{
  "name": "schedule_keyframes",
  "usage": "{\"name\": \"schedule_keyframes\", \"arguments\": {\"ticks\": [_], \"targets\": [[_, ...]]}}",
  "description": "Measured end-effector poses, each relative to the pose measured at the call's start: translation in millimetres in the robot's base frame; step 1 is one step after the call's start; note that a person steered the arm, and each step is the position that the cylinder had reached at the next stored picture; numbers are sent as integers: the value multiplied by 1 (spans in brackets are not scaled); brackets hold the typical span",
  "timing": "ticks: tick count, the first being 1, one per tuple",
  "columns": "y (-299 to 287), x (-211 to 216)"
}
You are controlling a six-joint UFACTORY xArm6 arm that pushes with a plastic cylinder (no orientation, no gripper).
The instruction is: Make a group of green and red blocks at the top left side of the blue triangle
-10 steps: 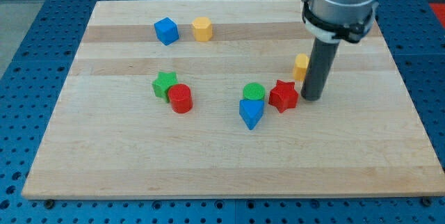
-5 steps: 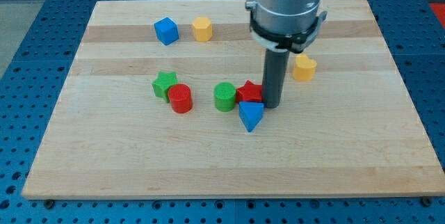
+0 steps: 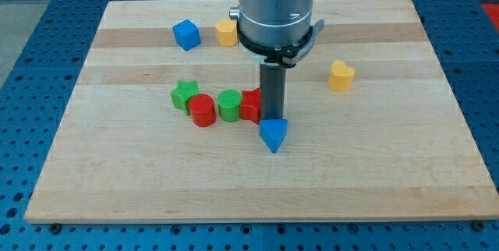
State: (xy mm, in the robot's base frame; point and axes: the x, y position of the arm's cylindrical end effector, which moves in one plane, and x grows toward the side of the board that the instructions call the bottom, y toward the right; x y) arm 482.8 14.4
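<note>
The blue triangle point(image 3: 273, 135) lies near the board's middle. To its upper left stand four blocks in a row: a green star point(image 3: 184, 94), a red cylinder point(image 3: 203, 110), a green cylinder point(image 3: 230, 104) and a red star point(image 3: 250, 104), partly hidden by the rod. My tip point(image 3: 272, 118) rests against the red star's right side, just above the blue triangle.
A blue cube point(image 3: 186, 34) and a yellow hexagonal block point(image 3: 226, 32) sit at the view's top left. A yellow heart-like block point(image 3: 340, 75) sits at the right. The wooden board point(image 3: 390, 173) lies on a blue perforated table.
My tip has swept left from the view's right, pushing the red star and green cylinder left toward the red cylinder. The blue triangle shifted slightly left.
</note>
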Motion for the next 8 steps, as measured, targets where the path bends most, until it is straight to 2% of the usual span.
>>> {"name": "schedule_keyframes", "arguments": {"ticks": [6,8], "targets": [[-44,-11],[-52,1]]}}
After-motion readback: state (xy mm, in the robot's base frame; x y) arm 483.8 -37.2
